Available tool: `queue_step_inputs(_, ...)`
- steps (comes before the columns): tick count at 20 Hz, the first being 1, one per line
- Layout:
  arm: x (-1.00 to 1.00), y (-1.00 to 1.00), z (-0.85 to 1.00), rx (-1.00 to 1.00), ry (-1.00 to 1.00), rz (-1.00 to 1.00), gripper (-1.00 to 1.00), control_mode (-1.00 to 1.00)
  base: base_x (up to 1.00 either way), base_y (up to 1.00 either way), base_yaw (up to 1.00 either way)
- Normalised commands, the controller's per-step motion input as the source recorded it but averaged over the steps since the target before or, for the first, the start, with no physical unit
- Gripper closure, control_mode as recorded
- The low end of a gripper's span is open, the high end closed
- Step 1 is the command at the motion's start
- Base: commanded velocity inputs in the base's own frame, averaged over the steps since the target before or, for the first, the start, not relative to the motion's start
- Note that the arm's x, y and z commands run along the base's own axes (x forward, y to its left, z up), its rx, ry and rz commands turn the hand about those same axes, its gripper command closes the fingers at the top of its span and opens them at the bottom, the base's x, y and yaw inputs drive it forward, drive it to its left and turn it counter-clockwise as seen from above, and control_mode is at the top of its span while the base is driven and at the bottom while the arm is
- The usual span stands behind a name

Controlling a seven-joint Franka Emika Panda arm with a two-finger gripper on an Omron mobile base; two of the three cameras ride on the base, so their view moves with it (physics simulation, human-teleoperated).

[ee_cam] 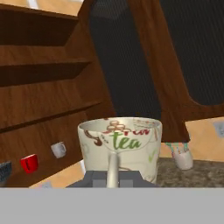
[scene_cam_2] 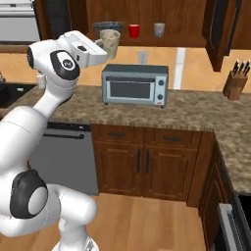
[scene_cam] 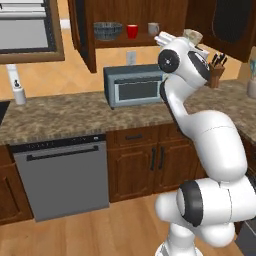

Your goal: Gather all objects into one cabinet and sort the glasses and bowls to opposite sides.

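My gripper (scene_cam_2: 100, 47) is shut on the cream patterned cup (scene_cam_2: 111, 42), which it holds up at shelf height in front of the open cabinet (scene_cam: 85, 35). The hand view looks over the cup (ee_cam: 120, 144), with green "tea" lettering on its side and its handle between my fingers. On the cabinet shelf the dark ribbed bowl (scene_cam: 107, 31) stands at the left. The red cup (scene_cam: 132, 31) is in the middle and the pale grey mug (scene_cam: 153, 28) at the right. In the hand view the red cup (ee_cam: 29, 163) and the grey mug (ee_cam: 58, 149) appear at the lower left.
A grey toaster oven (scene_cam: 135, 85) stands on the granite counter (scene_cam: 60, 117) below the shelf. A knife block (scene_cam: 217, 72) is at the right, a dishwasher (scene_cam: 62, 175) below left. An open cabinet door (scene_cam_2: 220, 29) hangs at the upper right.
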Motion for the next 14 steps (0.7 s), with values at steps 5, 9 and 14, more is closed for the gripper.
queue_step_inputs(5,0.0,0.0,0.0,0.0,0.0,0.0,1.0,1.0,1.0,-0.27,0.12)
queue_step_inputs(9,0.0,0.0,0.0,0.0,0.0,0.0,1.0,1.0,1.0,-0.33,0.09)
queue_step_inputs(14,0.0,0.0,0.0,0.0,0.0,0.0,1.0,1.0,1.0,-0.41,0.05)
